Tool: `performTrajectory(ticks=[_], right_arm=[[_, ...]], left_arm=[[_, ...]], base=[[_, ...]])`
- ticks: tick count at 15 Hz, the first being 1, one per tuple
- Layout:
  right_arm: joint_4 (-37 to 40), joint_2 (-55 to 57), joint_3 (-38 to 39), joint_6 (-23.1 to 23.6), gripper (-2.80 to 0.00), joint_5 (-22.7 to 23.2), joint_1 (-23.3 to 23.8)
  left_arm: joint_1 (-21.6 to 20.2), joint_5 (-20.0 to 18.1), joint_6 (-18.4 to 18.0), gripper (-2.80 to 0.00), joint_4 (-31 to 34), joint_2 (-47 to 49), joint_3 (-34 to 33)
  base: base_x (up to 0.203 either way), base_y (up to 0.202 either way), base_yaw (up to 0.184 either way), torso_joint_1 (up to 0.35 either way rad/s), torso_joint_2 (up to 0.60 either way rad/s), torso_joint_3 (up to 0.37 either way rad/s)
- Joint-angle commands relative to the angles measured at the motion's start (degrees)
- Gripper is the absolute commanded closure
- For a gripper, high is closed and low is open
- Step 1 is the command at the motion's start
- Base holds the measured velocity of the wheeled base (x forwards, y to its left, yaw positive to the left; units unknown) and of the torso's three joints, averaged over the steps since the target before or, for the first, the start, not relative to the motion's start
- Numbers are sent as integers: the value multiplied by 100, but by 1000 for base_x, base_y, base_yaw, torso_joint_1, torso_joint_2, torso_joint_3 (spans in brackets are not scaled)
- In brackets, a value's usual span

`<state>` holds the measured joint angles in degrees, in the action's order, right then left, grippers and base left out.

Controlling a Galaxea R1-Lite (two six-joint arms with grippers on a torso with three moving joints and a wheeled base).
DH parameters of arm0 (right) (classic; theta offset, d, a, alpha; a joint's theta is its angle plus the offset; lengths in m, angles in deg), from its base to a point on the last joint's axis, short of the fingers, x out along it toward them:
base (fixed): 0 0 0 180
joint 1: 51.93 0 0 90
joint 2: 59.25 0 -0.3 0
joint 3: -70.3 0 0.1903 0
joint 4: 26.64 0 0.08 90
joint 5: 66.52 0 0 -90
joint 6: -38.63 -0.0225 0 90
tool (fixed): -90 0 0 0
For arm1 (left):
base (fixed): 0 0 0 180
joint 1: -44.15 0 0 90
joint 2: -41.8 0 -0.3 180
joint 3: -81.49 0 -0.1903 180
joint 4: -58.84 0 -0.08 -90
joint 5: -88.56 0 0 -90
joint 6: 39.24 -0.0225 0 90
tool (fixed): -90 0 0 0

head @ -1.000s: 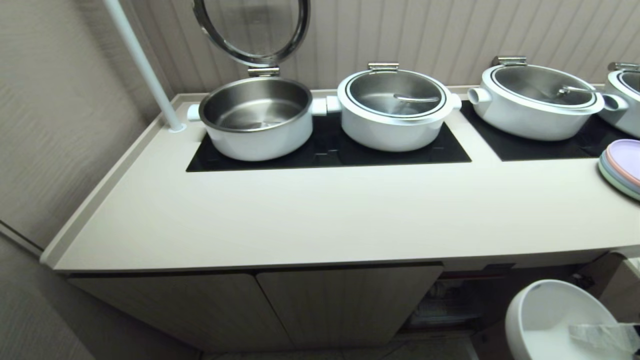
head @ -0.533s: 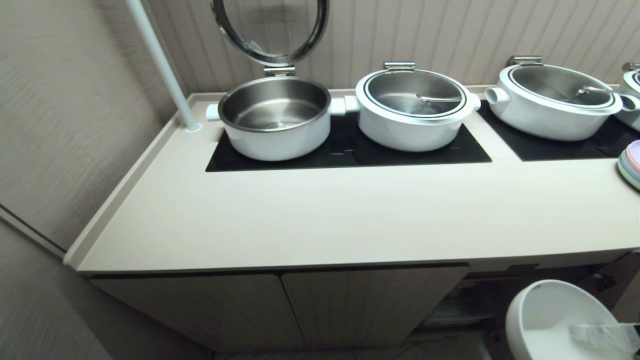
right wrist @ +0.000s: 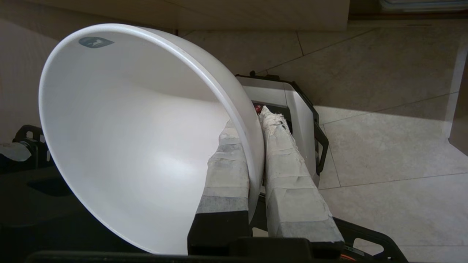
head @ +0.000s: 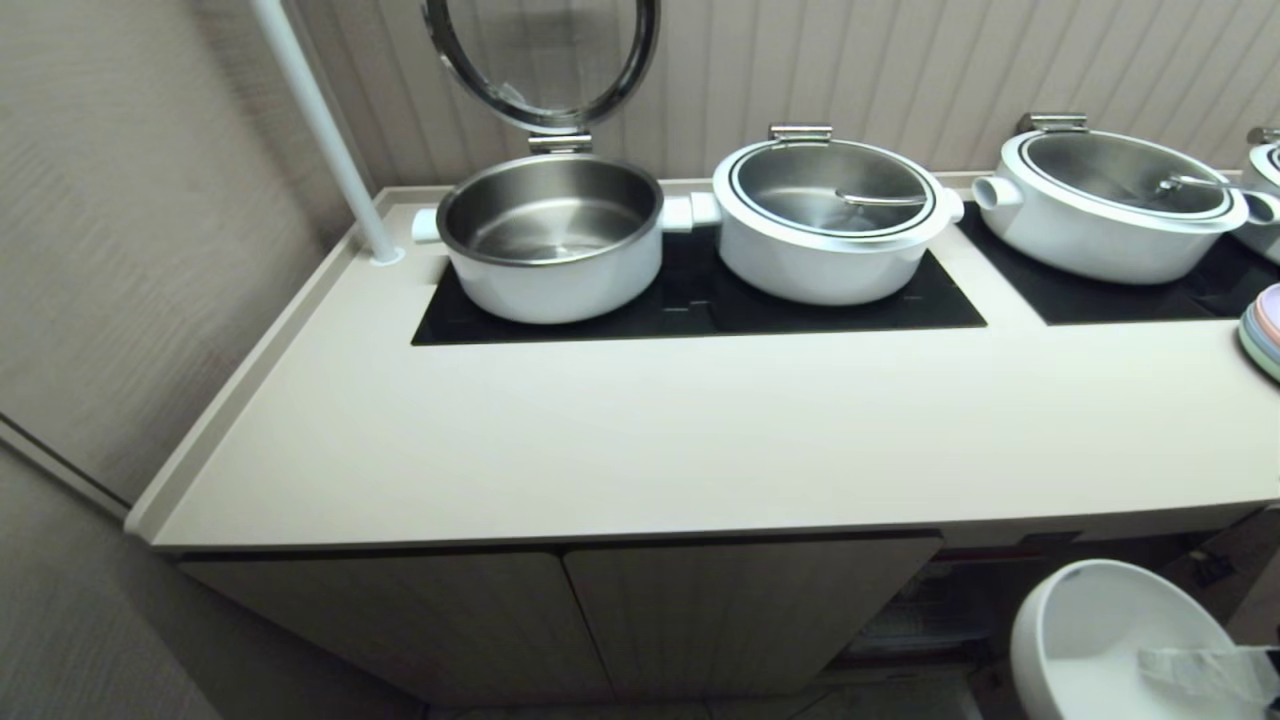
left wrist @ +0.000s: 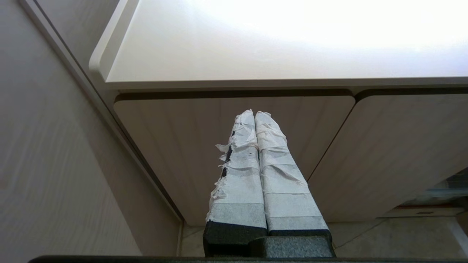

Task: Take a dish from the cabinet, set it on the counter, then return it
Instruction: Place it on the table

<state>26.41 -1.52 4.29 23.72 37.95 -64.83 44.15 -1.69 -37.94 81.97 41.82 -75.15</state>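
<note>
The dish [head: 1100, 630] is a white bowl held on edge at the lower right of the head view, below the level of the counter [head: 700, 440]. My right gripper [right wrist: 248, 118] is shut on the dish [right wrist: 128, 138], one taped finger inside its wall and one outside. A taped finger [head: 1200, 665] shows inside the bowl in the head view. The cabinet [head: 560, 620] has two shut fluted doors, and to their right is a dark open section [head: 930, 610]. My left gripper [left wrist: 255, 113] is shut and empty, parked low before the cabinet doors [left wrist: 182, 146].
On the black panel [head: 700, 310] stand an open steel-lined pot [head: 550, 240] with its lid raised and a lidded pot [head: 830, 220]. Another lidded pot [head: 1110, 205] and stacked pastel plates [head: 1265, 340] are at the right. A white pole [head: 320, 120] and a wall bound the left end.
The whole head view shifted a little to the right from one second ago, so the camera moved; since half a second ago it is almost still. The dish stays gripped at the same spot.
</note>
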Motion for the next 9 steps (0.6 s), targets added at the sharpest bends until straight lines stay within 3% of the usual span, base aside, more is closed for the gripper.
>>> performTrajectory(ticks=[1,9], right_arm=[[11,19,-8,-5,0,12,-2],[48,463,-556,-90,0,65,-5]], left_arm=[[0,-5,3,0,-2,-2,0],[0,-2,3,0,-2,-2,0]], base=[[0,0,0,0,0,0],[0,0,0,0,0,0]])
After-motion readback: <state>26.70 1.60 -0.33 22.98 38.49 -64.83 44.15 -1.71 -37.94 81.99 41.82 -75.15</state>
